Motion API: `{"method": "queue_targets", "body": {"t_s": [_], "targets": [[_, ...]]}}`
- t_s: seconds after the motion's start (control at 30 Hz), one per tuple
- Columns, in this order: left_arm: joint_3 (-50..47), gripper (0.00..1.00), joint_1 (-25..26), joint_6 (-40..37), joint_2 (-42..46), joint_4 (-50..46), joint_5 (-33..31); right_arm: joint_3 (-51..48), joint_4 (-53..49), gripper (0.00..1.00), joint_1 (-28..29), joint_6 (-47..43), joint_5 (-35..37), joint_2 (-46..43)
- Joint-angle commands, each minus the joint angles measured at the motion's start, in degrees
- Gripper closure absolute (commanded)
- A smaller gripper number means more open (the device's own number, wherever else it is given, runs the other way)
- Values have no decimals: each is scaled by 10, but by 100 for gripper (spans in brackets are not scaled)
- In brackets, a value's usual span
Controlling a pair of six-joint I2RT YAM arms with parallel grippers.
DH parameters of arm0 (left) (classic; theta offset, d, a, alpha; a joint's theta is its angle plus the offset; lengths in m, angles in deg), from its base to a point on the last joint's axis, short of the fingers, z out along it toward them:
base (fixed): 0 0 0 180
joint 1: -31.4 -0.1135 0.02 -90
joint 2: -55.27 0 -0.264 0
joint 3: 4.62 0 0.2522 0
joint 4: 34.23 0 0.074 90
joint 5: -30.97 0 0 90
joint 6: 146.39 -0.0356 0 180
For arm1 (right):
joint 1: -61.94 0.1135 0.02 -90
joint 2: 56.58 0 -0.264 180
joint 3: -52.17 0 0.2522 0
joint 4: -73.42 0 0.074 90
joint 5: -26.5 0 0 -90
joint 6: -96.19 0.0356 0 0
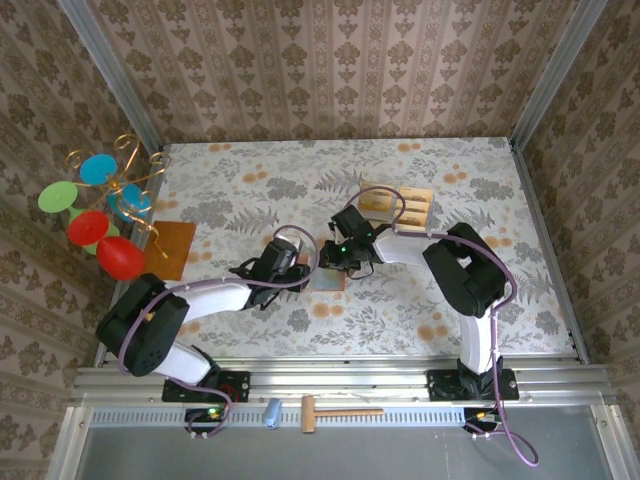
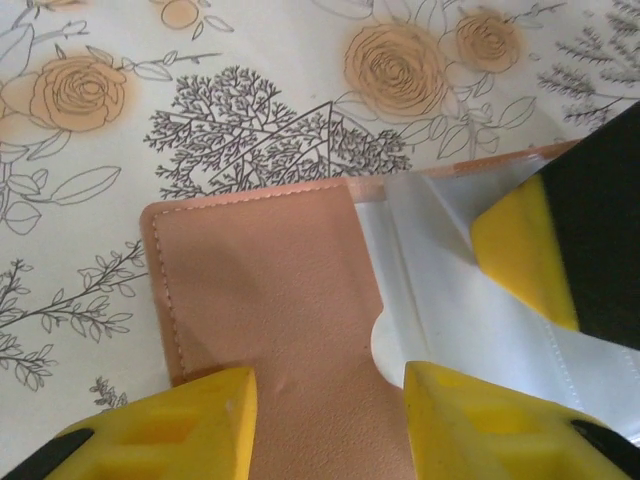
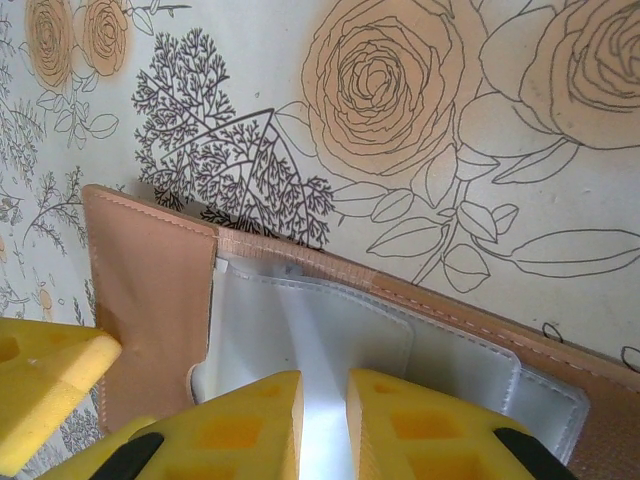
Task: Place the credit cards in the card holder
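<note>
Leather card holder (image 2: 270,290) lies open for loading. Left gripper (image 2: 325,400) jaws wide, right gripper (image 3: 323,400) narrow at clear sleeve (image 3: 340,330), grip unclear. Next: fetch credit cards (image 1: 379,200).

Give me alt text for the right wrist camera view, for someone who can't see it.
The right pincer, its yellow fingers nearly together, sits over the clear plastic sleeves of the open card holder, which lies on a floral tablecloth. Another yellow finger pokes in at lower left.
</note>
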Motion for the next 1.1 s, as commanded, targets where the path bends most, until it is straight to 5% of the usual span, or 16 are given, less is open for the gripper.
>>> {"method": "queue_targets", "body": {"t_s": [0.0, 0.73, 1.07], "targets": [[-16, 54, 6, -9, 17, 29, 8, 2, -14, 78, 6, 8, -5, 21], [-2, 57, 29, -50, -43, 5, -15, 10, -18, 77, 7, 9, -9, 22], [-6, 60, 30, -44, -56, 10, -20, 15, -29, 62, -5, 14, -6, -28]]}}
